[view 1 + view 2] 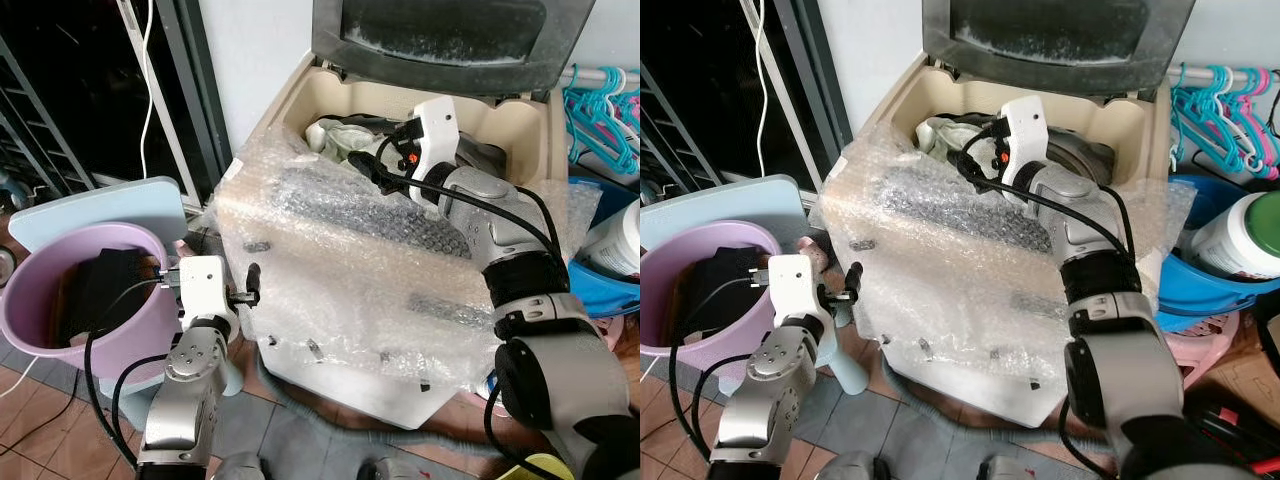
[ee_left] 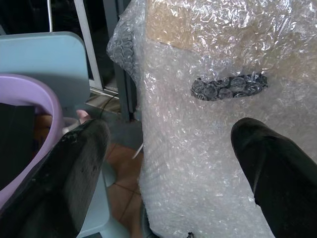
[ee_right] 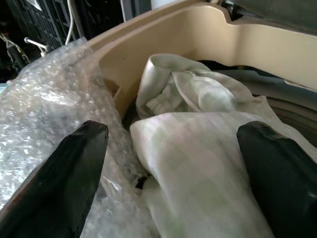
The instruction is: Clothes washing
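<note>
A top-loading washing machine (image 1: 350, 300) wrapped in bubble wrap stands with its lid (image 1: 450, 40) up. A cream-white garment (image 3: 198, 148) lies bunched in the drum opening at the machine's left rear. My right gripper (image 3: 173, 134) hangs open just above that garment, one finger toward the beige rim, the other over the cloth, gripping nothing. A purple basin (image 1: 40, 330) with dark clothes (image 1: 110, 285) in it sits to the left of the machine. My left gripper (image 2: 168, 134) is open and empty between the basin and the machine's wrapped side.
A light blue board (image 1: 100, 205) stands behind the basin, with a dark glass door (image 1: 90, 90) further back. Right of the machine are a blue tub (image 1: 600, 290), a white bottle (image 1: 620, 240) and coloured hangers (image 1: 605, 110). Tiled floor (image 1: 50, 430) lies below.
</note>
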`<state>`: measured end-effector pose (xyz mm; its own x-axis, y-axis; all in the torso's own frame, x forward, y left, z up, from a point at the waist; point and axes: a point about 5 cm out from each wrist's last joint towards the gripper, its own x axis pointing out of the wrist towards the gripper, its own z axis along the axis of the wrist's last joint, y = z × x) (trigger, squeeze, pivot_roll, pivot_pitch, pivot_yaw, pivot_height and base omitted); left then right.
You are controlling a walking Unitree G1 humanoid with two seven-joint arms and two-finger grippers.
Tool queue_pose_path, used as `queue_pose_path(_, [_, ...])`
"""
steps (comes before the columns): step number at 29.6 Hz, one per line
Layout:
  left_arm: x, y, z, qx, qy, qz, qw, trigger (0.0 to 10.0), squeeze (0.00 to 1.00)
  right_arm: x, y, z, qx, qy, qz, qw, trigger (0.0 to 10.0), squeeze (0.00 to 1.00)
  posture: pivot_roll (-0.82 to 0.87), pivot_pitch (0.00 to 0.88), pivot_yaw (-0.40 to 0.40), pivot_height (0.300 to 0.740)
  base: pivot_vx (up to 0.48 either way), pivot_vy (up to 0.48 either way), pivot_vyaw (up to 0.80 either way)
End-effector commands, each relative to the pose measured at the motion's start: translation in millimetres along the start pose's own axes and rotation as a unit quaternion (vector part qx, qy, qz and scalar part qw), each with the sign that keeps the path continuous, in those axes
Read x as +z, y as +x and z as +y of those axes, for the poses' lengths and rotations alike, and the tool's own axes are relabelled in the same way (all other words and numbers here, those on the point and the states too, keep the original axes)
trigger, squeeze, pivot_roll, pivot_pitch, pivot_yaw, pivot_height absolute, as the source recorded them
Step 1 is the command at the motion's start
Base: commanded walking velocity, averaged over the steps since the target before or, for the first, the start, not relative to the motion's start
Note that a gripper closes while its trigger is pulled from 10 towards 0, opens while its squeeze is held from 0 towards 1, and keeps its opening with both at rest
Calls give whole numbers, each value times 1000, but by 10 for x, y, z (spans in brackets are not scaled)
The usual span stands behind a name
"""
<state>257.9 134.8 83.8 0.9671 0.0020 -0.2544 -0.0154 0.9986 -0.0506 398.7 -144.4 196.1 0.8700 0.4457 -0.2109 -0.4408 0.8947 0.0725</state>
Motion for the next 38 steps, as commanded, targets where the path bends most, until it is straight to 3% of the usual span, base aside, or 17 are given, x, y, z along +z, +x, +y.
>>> queue_pose_path(1, [39,-14,1,1,0,-4,1000,10000,0,42,-42,-193,-55,18,7,998,10000,1000,-8,0,-6,740,0,0,0])
queue_pose_path(3, [36,-9,1,1,0,-2,1000,10000,0,28,-91,-349,-111,17,16,994,10000,1000,-13,0,-7,740,0,0,0])
queue_pose_path(4, [26,-2,-3,1,2,1,1000,10000,0,-3,-162,-497,-168,19,25,985,10000,1000,-18,0,-7,740,0,0,0])
queue_pose_path(9, [13,9,-13,0,4,6,1000,10000,0,-25,-285,-702,-245,9,37,969,10000,1000,-24,0,-5,740,0,0,0])
queue_pose_path(12, [18,34,-24,-1,6,7,1000,10000,0,98,-384,-839,-288,3,3,958,10000,1000,-27,0,-3,740,0,0,0])
queue_pose_path(14, [25,49,-24,-1,8,6,1000,10000,0,214,-404,-847,-285,-19,-27,958,10000,1000,-30,0,0,740,0,0,0])
queue_pose_path(18, [29,81,-28,-3,12,6,1000,10000,0,385,-417,-797,-262,-21,-98,960,10000,1000,-41,0,10,740,0,0,0])
queue_pose_path(22, [63,109,-54,-7,13,0,1000,10000,0,493,-532,-785,-260,-36,-165,951,10000,1000,-50,0,19,740,0,0,0])
queue_pose_path(26, [97,134,-50,-7,10,-11,1000,10000,0,482,-712,-691,-242,-81,-230,939,10000,1000,-65,0,25,740,0,0,0])
queue_pose_path(33, [155,167,-61,-14,0,-28,1000,10000,0,3,-1086,-279,-226,-158,-266,924,10000,1000,-84,0,39,740,0,0,0])
queue_pose_path(38, [161,188,-100,-23,1,-28,999,10000,0,-290,-1197,55,-214,-177,-257,926,10000,1000,-100,0,54,740,0,0,0])
